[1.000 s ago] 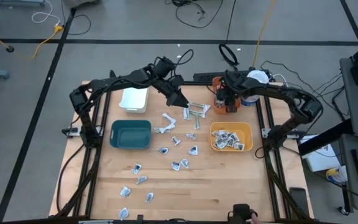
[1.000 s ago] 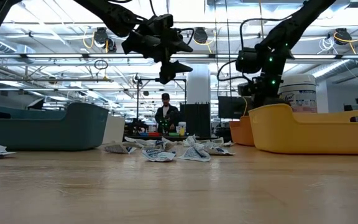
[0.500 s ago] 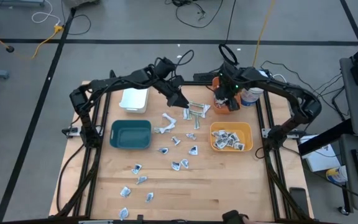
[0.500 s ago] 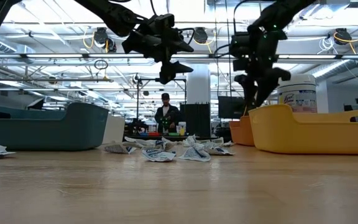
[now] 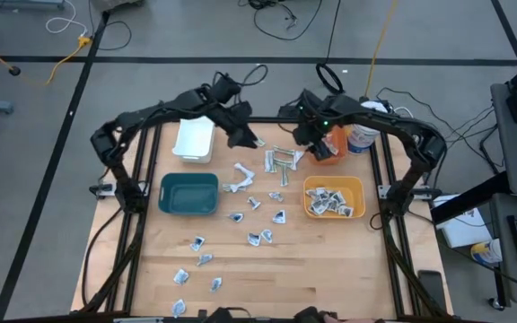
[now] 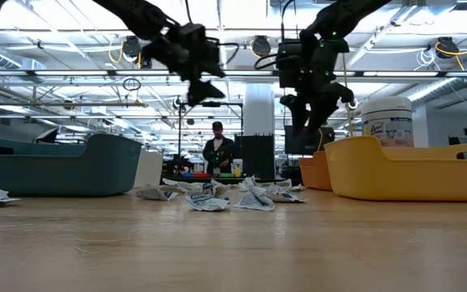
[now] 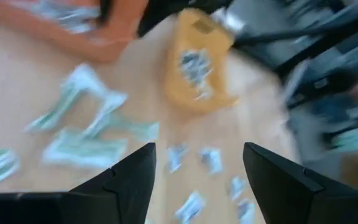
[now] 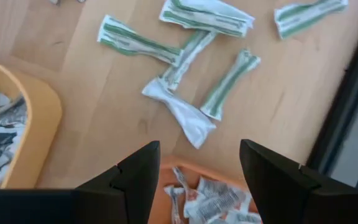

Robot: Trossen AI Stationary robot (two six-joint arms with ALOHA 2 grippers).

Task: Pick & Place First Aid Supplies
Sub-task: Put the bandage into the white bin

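The first aid supplies lie loose on the wooden table: green-and-white wrapped strips (image 5: 281,160) (image 8: 185,62) near the far middle, and small flat packets (image 5: 257,205) scattered toward the near left. More packets fill the yellow bin (image 5: 335,197) and the orange bin (image 8: 213,194). My left gripper (image 5: 248,139) (image 7: 197,186) hangs open above the table, left of the strips. My right gripper (image 5: 305,136) (image 8: 194,186) hangs open, pointing steeply down, between the strips and the orange bin. Neither holds anything.
A teal bin (image 5: 189,193) and a white bin (image 5: 194,141) stand at the left, and a round white-lidded tub (image 5: 362,136) stands at the far right beside the orange bin (image 5: 330,145). In the low view a person (image 6: 217,150) stands far behind the table.
My right gripper has risen from over the orange bin, gone toward the table's left edge and rolled about its wrist. It now hangs near the strips. My left gripper has drawn back toward the table's left edge, away from the strips.
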